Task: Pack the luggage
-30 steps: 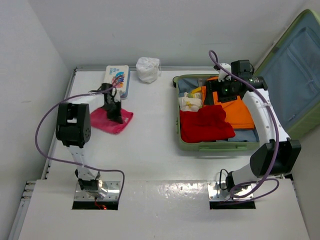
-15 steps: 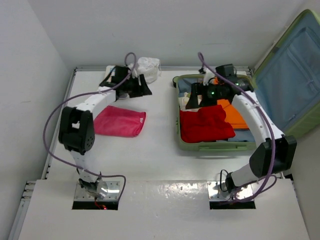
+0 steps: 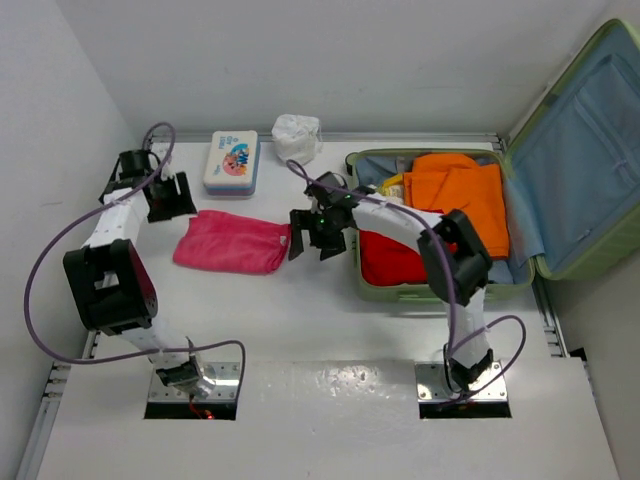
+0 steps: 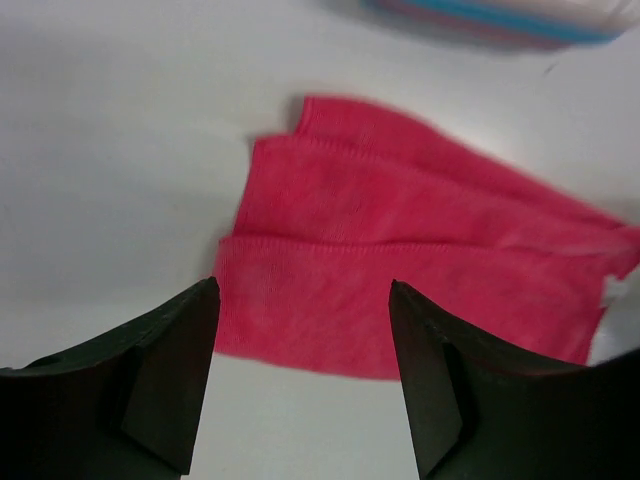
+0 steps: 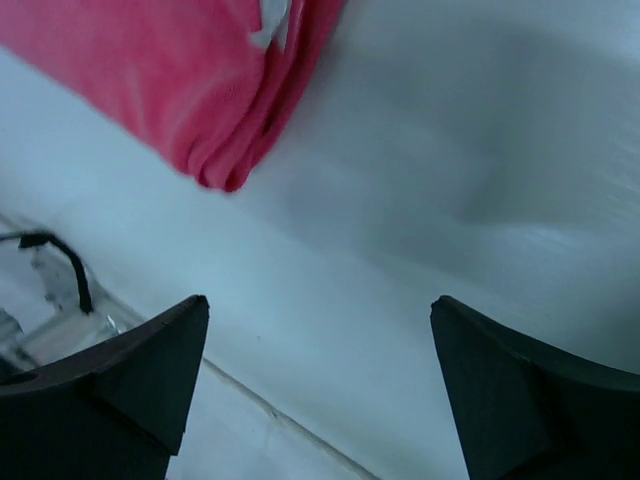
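The luggage (image 3: 430, 293), a light-green suitcase, lies open at the right with its blue-lined lid (image 3: 572, 150) leaning back. Orange clothes (image 3: 460, 195) and a red garment (image 3: 395, 258) lie inside it. A pink towel (image 3: 232, 243) lies folded flat on the table left of it. My left gripper (image 3: 178, 203) hovers open just off the towel's left end; its wrist view shows the towel (image 4: 400, 280) beyond the parted fingers (image 4: 180, 350). My right gripper (image 3: 298, 240) stands open at the towel's right end, and the towel's edge (image 5: 190, 90) shows above its empty jaws.
A white-and-blue printed box (image 3: 232, 162) lies at the back behind the towel, with a crumpled white bag (image 3: 297, 137) to its right. The left wrist view catches the box's edge (image 4: 500, 15). Walls close in at the left and back.
My left gripper opened, let go of the pink towel and drew back to the left. The towel now lies folded flat. My right arm swung out of the luggage to the towel's right end.
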{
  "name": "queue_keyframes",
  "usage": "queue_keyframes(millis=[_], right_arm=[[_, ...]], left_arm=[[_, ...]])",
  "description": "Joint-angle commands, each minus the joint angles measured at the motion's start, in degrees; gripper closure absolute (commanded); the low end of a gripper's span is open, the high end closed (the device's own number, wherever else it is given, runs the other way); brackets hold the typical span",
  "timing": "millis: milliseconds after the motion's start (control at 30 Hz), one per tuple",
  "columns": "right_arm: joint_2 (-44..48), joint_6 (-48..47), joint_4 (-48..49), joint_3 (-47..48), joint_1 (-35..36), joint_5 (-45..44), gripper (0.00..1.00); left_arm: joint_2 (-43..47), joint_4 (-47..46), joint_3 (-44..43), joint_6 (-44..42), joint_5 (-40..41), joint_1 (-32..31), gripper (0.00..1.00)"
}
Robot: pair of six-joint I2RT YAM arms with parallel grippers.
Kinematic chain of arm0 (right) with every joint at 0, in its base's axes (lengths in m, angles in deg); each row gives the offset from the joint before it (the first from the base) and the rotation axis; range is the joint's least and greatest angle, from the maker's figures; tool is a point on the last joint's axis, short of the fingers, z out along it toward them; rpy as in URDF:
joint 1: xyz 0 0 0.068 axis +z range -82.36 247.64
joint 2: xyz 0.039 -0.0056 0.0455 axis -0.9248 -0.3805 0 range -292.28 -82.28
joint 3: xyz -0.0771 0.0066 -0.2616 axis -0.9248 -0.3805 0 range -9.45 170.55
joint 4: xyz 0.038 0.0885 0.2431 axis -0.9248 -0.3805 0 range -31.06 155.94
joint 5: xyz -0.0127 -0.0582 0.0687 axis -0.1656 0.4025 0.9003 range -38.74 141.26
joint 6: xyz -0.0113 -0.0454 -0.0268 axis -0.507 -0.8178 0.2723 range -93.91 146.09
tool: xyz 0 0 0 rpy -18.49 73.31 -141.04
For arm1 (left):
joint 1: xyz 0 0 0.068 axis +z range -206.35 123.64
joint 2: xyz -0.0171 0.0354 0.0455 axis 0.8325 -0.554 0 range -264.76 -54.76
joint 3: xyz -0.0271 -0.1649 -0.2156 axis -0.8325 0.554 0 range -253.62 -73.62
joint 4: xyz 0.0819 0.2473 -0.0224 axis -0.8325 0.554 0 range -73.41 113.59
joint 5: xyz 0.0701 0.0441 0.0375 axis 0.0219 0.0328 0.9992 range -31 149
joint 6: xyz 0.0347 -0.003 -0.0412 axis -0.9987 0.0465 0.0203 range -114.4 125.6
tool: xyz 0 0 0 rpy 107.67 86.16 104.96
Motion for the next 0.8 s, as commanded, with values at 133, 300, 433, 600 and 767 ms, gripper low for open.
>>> queue_keyframes(millis=[133, 300, 433, 600, 767], right_arm=[[-9.45, 13.22, 8.79, 9.59, 1.42, -5.81, 0.08], [-16.29, 15.42, 10.74, 13.28, 2.83, -6.07, 0.08], [-20.33, 17.96, 14.07, 13.55, 4.32, -4.23, 0.08], [-24.39, 17.45, 15.76, 17.16, 6.26, -3.79, 0.11], [-23.96, 13.77, 16.63, 15.05, 5.65, -4.49, 0.25]], left_arm=[[-5.16, 2.02, 3.69, -8.17, 0.14, 0.92, 0.29], [-9.82, -0.52, 3.69, -7.56, 3.73, 0.93, 0.3], [-12.91, -1.66, 4.82, -4.14, 10.14, -1.7, 0.33], [-12.91, -5.36, 8.7, -0.53, 8.41, -4.96, 0.38], [-13.71, -7.29, 11.34, 1.67, 7.18, -10.4, 0.54]])
